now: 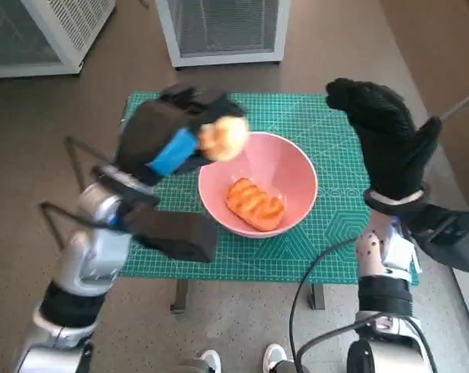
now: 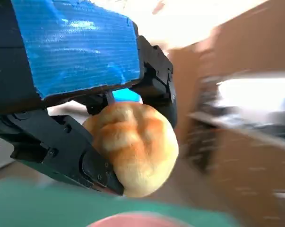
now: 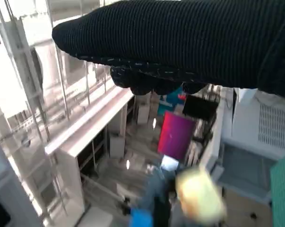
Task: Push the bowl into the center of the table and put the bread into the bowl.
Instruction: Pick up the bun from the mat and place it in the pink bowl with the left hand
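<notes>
A pink bowl (image 1: 285, 167) sits near the middle of the green cutting mat (image 1: 327, 249), with a glazed oblong bread (image 1: 255, 203) lying inside it. My left hand (image 1: 170, 140) holds a round golden bun (image 1: 223, 137) above the bowl's left rim. The left wrist view shows this bun (image 2: 135, 146) pinched between black fingers (image 2: 71, 156), with a sliver of the pink bowl (image 2: 128, 221) beneath. My right hand (image 1: 383, 132) hovers raised to the right of the bowl, fingers spread and empty. The right wrist view shows the glove (image 3: 189, 42) and, blurred, the bun (image 3: 199, 196).
The mat covers a small table. White cabinets with grilles (image 1: 222, 27) stand on the floor behind the table, another (image 1: 40, 31) at the far left. Black cables (image 1: 320, 280) hang by my right arm. White shoes (image 1: 277, 359) of a person show at the near edge.
</notes>
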Controlling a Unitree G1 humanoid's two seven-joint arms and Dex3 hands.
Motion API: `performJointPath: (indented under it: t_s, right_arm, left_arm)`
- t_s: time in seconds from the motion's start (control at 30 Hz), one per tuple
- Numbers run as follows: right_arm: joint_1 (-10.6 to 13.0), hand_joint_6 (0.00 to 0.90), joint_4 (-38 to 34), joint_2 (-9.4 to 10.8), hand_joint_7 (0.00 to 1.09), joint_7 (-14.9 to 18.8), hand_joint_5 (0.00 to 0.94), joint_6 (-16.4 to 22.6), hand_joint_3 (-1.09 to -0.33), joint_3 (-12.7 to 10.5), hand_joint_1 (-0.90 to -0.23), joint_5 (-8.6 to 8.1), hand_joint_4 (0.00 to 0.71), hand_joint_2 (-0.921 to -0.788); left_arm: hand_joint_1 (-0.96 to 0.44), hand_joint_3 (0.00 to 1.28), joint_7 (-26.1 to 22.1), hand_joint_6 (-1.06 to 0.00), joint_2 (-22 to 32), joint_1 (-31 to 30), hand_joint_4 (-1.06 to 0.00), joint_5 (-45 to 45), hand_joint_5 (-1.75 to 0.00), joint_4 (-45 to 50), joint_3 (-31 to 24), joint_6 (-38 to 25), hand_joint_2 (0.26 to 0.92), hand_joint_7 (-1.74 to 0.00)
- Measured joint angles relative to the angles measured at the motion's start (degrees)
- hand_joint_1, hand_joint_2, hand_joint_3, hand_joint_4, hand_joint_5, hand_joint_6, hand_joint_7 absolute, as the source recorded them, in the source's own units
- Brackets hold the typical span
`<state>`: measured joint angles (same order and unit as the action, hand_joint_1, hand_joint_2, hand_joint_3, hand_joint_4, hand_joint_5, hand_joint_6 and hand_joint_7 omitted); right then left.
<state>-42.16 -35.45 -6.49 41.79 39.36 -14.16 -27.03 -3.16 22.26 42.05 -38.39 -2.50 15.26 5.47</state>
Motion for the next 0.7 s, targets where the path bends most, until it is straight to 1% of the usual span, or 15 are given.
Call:
performJointPath:
  t_s: [0.1, 0.2, 0.4, 0.57, 0.63, 0.67, 0.7]
  right_arm:
    - [0.06, 0.0, 0.19, -0.14, 0.57, 0.0, 0.0, 0.0, -0.597, -0.1, -0.592, 0.01, 0.232, -0.921]
    - [0.29, 0.0, 0.45, -0.43, 0.57, -0.02, 0.0, 0.0, -0.597, -0.25, -0.592, 0.01, 0.232, -0.921]
    - [0.63, -0.001, 1.1, -0.48, 0.57, -0.44, 0.001, 0.09, -0.595, -0.24, -0.593, 0.36, 0.234, -0.921]
    - [0.77, -0.001, 1.4, -0.49, 0.55, -0.99, 0.002, 0.55, -0.609, -0.22, -0.587, 0.53, 0.235, -0.921]
    - [0.91, -0.001, 1.46, -0.53, 0.55, -1.15, 0.002, 0.78, -0.611, -0.23, -0.586, 0.54, 0.236, -0.921]
    - [0.99, -0.001, 1.46, -0.59, 0.55, -1.27, 0.002, 0.9, -0.613, -0.24, -0.584, 0.57, 0.236, -0.921]
    - [1.06, -0.001, 1.46, -0.63, 0.54, -1.44, 0.002, 0.99, -0.614, -0.24, -0.583, 0.65, 0.236, -0.921]
  left_arm:
    - [0.0, 0.06, 0.68, -0.59, -1.3, 2.21, -0.74, -0.04, -1.09, -4.56, 1.59, 2.22, 0.92, -1.21]
    - [0.0, 0.07, 0.66, -0.59, -2.71, 3.64, -0.73, -0.02, -1.1, -8.82, 2.92, 3.15, 0.92, -1.23]
    - [0.0, 0.08, -0.37, -0.57, -4.59, 4.88, -0.71, 0.01, -1.13, -14.67, 4.51, 2.86, 0.921, -1.24]
    - [0.0, 0.09, -0.53, -0.58, -5.47, 5.29, -0.68, 0.01, -1.18, -18.28, 5.09, 2.49, 0.921, -1.22]
    - [0.0, 0.11, -0.55, -0.56, -5.68, 5.29, -0.65, 0.09, -1.21, -19.24, 5.1, 2.46, 0.921, -1.23]
    - [0.0, 0.15, -0.62, -0.53, -5.77, 5.29, -0.61, 0.27, -1.25, -19.6, 5.1, 2.46, 0.921, -1.27]
    - [0.0, 0.16, -0.74, -0.51, -5.84, 5.29, -0.59, 0.44, -1.26, -19.76, 5.09, 2.42, 0.921, -1.28]
